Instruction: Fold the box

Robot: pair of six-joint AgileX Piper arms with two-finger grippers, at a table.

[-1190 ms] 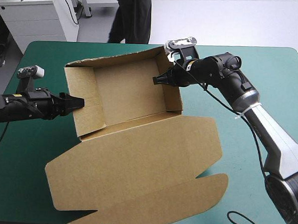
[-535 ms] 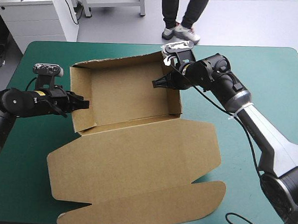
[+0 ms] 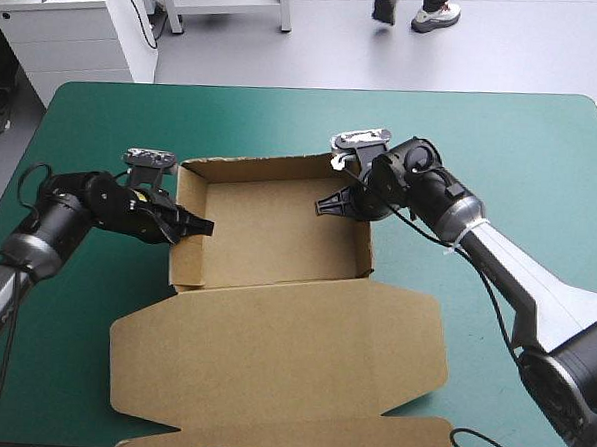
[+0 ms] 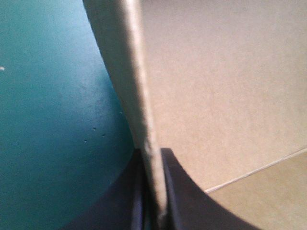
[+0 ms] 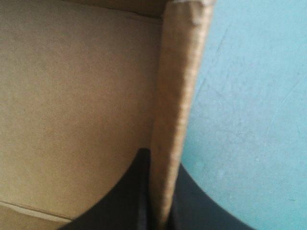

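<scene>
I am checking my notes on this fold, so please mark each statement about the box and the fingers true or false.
1. The left fingers pinch the left wall of the box. True.
2. The right fingers are open, clear of the box. False: they pinch the right wall.
3. The lid lies flat on the table. True.
4. The box is one flat sheet. False: its walls stand raised.
</scene>
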